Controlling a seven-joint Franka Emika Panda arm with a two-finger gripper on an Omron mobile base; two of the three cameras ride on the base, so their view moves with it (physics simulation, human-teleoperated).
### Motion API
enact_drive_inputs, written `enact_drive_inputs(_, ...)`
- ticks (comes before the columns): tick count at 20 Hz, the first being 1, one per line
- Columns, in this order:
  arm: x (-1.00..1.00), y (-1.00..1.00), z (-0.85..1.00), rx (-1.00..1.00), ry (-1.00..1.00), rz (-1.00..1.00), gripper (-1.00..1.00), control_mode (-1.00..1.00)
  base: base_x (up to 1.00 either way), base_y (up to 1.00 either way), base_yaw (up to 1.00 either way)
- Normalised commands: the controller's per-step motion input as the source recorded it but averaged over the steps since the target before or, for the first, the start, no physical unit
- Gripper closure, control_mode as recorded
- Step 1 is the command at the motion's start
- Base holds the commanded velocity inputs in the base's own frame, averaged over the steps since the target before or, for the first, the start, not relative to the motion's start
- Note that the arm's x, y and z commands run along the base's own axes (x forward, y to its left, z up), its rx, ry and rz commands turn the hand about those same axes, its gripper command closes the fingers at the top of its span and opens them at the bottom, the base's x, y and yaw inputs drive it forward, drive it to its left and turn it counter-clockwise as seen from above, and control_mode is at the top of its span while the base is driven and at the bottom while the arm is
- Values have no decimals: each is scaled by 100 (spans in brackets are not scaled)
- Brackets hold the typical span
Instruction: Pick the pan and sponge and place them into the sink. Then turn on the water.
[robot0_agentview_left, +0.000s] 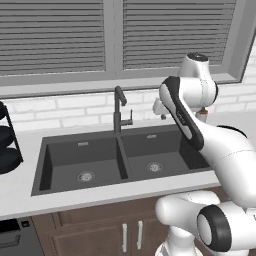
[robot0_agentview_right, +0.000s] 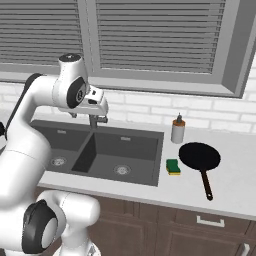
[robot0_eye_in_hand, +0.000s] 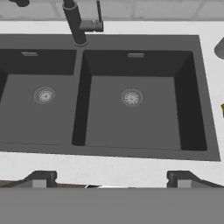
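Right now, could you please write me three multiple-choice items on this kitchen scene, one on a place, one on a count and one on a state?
1. Where does the sponge lie?
A. In the left basin
B. On the counter between the sink and the pan
C. On the windowsill

2. How many round silver drains does the sink have?
A. One
B. Two
C. Three

3. What is the state of the gripper?
A. Open, holding nothing
B. Shut on the sponge
C. Shut on the pan's handle

Answers:
1. B: the right base view shows it on the white counter by the sink's right rim, left of the pan.
2. B: the hand view shows one drain in each basin.
3. A: in the hand view its finger tips stand wide apart above the sink's near edge, with nothing between them.
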Motion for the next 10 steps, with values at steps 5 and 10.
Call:
enact_drive_inputs(5,0,-12,-9,-4,6,-4,-100,-100,2,0,0)
enact_drive_inputs(10,0,-55,-19,-6,14,-3,-100,-100,0,0,0)
